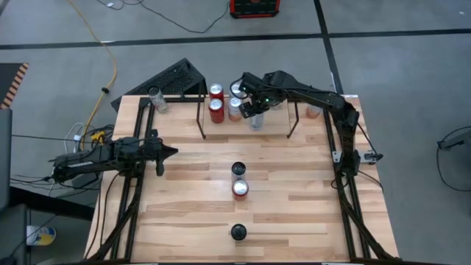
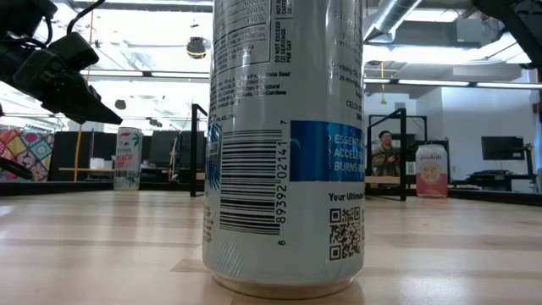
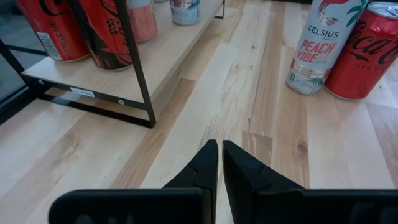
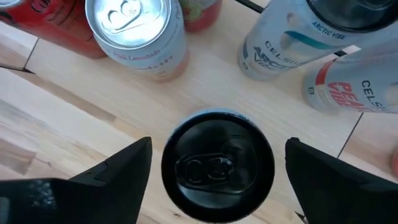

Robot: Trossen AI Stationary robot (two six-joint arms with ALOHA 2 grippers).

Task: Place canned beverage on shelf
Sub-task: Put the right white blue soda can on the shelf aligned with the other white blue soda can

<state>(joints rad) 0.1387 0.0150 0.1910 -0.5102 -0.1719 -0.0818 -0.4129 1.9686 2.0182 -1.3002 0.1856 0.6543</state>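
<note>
2 red cans [image 1: 215, 101] are stood on the shelf [image 1: 201, 118]. A black-topped can [image 4: 217, 165] is straddled there by the released right gripper [image 4: 217, 163]. The left gripper [image 3: 220, 163] is clenched, waiting at the table's left.

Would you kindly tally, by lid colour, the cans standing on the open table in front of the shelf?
Black lid: 2, the Celsius Peach Vibe can and the silver-and-blue can
Silver lid: 1, the red Coca-Cola can
Total: 3
</note>
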